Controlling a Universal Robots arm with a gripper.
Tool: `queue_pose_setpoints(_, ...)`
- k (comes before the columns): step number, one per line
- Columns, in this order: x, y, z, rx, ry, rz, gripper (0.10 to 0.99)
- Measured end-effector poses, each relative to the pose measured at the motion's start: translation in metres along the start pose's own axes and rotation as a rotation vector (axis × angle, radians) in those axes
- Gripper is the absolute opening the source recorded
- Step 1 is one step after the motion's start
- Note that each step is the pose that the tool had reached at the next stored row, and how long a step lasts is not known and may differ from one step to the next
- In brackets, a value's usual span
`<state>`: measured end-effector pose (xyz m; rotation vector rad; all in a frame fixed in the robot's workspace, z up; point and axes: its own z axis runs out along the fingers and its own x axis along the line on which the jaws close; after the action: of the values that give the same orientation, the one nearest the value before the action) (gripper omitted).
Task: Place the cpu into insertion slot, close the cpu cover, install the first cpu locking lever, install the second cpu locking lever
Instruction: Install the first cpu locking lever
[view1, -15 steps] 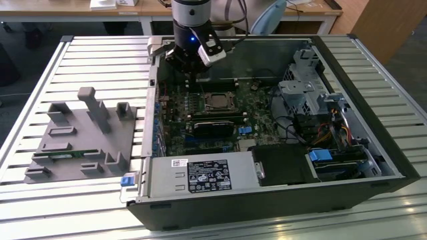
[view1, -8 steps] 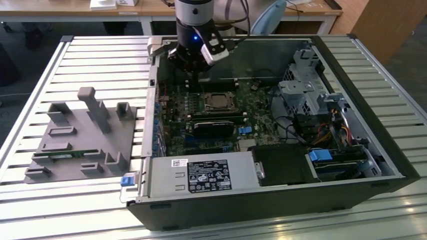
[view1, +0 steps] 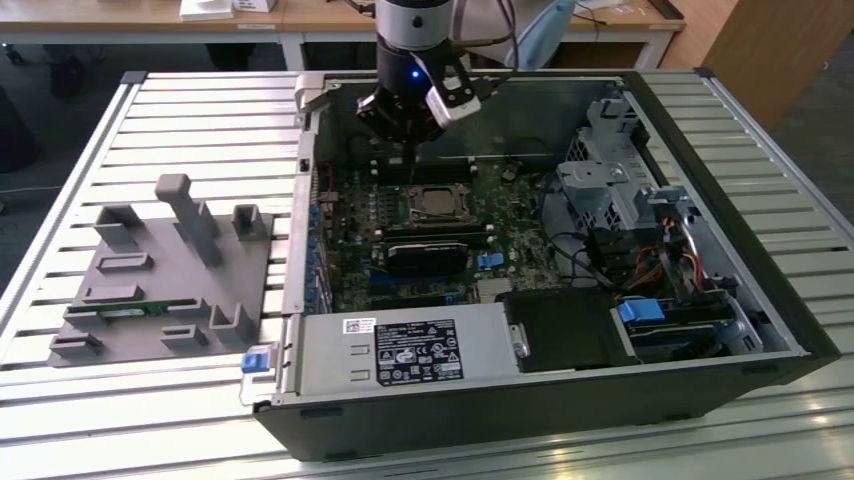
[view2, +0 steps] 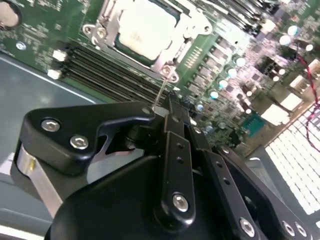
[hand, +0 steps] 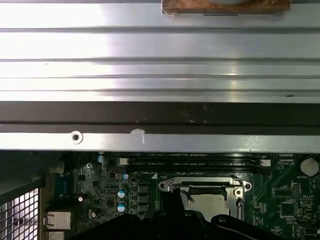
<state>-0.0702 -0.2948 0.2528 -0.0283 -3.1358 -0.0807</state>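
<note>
Power supply sits at the near end of an open computer case lying on a slatted metal bench, with a grey moulded fixture beside it on the exterior view's left. Past the supply, the green circuit board lines the case floor. At its middle the cpu lies flat in the insertion slot, its dull silver face up. The cpu cover is down over it, framing the chip in both wrist views, so the first two steps of the job look done.

Just beyond the socket's far edge, the arm's gripper hangs low over the board, its black fingers drawn narrow with the tips nearly together. A thin metal rod, probably one of the locking levers, rises from the socket's corner and passes right beside those tips. The fingers do not pinch it; whether they touch it cannot be told. The raised rod suggests the first lever is being worked and is not yet latched. The second lever's state cannot be made out, so both lever steps appear to remain. Behind the case, wooden desks line the room.
</note>
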Motion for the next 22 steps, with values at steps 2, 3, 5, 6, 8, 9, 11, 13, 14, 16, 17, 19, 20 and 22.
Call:
queue_pose_setpoints(2, -0.0028, 0.0001, 0.0001, 0.0, 0.0001, 0.0, 0.106)
queue_pose_setpoints(3, -0.0035, 0.0001, 0.0002, 0.0, 0.0002, 0.0, 0.106)
queue_pose_setpoints(5, -0.0039, 0.0001, 0.0003, 0.0, 0.0002, 0.0, 0.106)
queue_pose_setpoints(6, -0.0039, 0.0001, 0.0003, -0.001, 0.0003, 0.0, 0.106)
queue_pose_setpoints(8, -0.004, 0.0001, 0.0003, -0.025, 0.0006, 0.0, 0.106)
queue_pose_setpoints(9, -0.004, 0.0001, 0.0003, -0.042, 0.0008, 0.0, 0.106)
queue_pose_setpoints(11, -0.004, 0.0001, 0.0007, -0.069, 0.0003, 0.0, 0.106)
queue_pose_setpoints(13, -0.0041, 0.0001, 0.0019, -0.07, -0.002, -0.001, 0.106)
queue_pose_setpoints(14, -0.0046, 0.0, 0.0027, -0.069, -0.0033, -0.002, 0.106)
queue_pose_setpoints(16, -0.0068, 0.0, 0.0045, -0.069, -0.0033, -0.009, 0.106)
queue_pose_setpoints(17, -0.0078, 0.0, 0.0054, -0.069, -0.003, -0.013, 0.106)
queue_pose_setpoints(19, -0.0086, 0.0001, 0.0077, -0.069, -0.0039, -0.023, 0.106)
queue_pose_setpoints(20, -0.0086, 0.0, 0.0086, -0.069, -0.0076, -0.024, 0.106)
queue_pose_setpoints(22, -0.0087, -0.0001, 0.0113, -0.069, -0.0121, -0.026, 0.106)
